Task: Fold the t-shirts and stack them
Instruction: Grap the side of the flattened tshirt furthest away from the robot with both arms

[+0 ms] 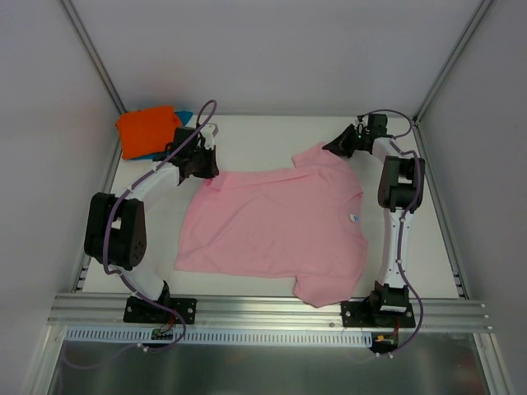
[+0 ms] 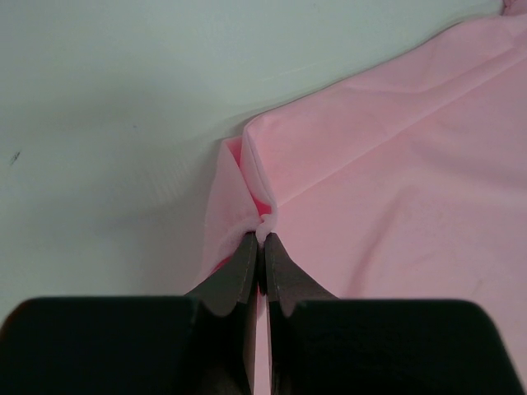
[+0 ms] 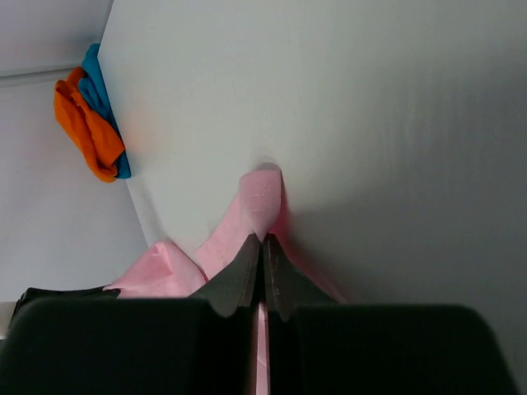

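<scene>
At the far left corner of the white table (image 1: 272,136), a bright orange cloth t-shirt (image 1: 146,127) is piled on a teal-blue cloth t-shirt (image 3: 103,99), which is largely hidden; their folding cannot be judged. Across the middle, a light pink cloth t-shirt (image 1: 272,226) is left spread and unfolded, its hem corner pinched by the left gripper (image 2: 263,239), its far sleeve by the right gripper (image 3: 263,240).

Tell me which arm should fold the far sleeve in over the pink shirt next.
Right, probably. The right end effector is shut on the far sleeve of the pink t-shirt; the left end effector pinches the hem corner, farther from that sleeve.
</scene>
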Tool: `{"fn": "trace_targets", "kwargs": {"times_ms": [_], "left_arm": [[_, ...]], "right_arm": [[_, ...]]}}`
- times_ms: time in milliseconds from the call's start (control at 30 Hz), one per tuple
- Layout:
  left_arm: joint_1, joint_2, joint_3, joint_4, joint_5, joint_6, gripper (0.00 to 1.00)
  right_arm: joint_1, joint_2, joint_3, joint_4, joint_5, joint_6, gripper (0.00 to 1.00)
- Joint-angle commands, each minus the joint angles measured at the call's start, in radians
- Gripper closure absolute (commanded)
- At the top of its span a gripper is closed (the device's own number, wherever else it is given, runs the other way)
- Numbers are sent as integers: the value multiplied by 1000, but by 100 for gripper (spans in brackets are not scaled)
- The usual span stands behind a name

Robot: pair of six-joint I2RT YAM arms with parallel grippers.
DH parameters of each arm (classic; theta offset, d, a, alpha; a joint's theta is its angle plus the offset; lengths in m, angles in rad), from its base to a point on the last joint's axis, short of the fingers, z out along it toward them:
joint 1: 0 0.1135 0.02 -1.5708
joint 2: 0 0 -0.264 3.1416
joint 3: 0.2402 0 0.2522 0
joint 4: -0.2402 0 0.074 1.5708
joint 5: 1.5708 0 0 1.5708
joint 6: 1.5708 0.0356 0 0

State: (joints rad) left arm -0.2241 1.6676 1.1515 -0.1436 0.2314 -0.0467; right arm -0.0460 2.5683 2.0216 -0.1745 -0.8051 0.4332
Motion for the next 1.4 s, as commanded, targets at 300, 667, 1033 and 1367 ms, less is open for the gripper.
{"fn": "trace_targets", "kwargs": {"times_ms": [300,667,1033,1367], "left_arm": [[-12,0,11,122,-44,-38,100],[-11,225,215,168,-98,-28,100],[-9,204,178,176,-152,-22,100],[-11,158,151,202,-187,-7,94]], "right_arm": [[11,-91,54,-20,85,-109,99],[-44,-180,75,-54,133,-197,99],[-98,-240,-12,-13,133,-200,99],[-98,-244,-40,3,126,-192,99]]}}
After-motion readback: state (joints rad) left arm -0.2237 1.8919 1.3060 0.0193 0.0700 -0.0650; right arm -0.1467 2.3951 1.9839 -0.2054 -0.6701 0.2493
